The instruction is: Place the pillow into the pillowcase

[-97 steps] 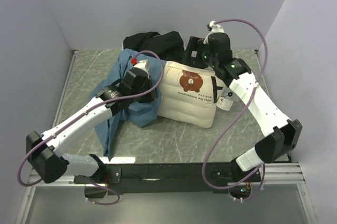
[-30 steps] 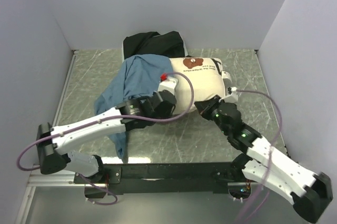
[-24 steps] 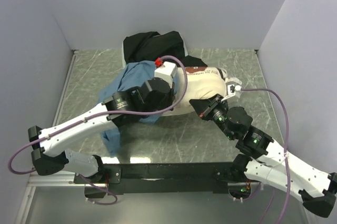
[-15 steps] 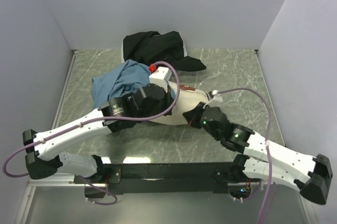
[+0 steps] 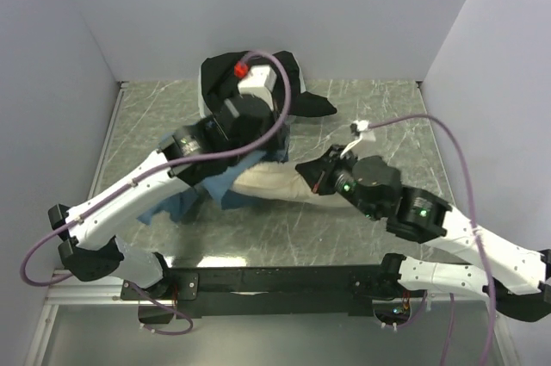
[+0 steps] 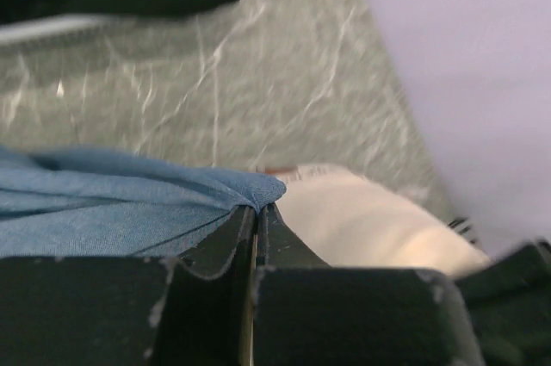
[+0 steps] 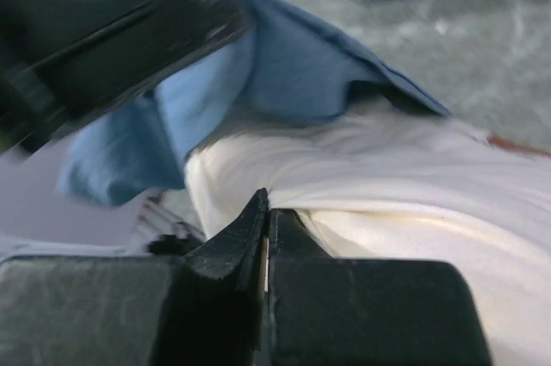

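My left fingers point(image 6: 250, 230) are pinched tight on the blue pillowcase point(image 6: 103, 211). My right fingers point(image 7: 261, 213) pinch the cream pillow point(image 7: 405, 185). It is held up off the bench point(image 5: 379, 112), partly under the pillowcase.

Bare tabletop point(image 5: 394, 101) lies open at the far right and down the left side; the middle is blocked by the pillow point(image 5: 269, 183) and pillowcase point(image 5: 172, 209), with the left arm point(image 5: 146, 189) and right arm point(image 5: 448, 228) over them. At the back, black cloth point(image 5: 306, 106) crowds in.
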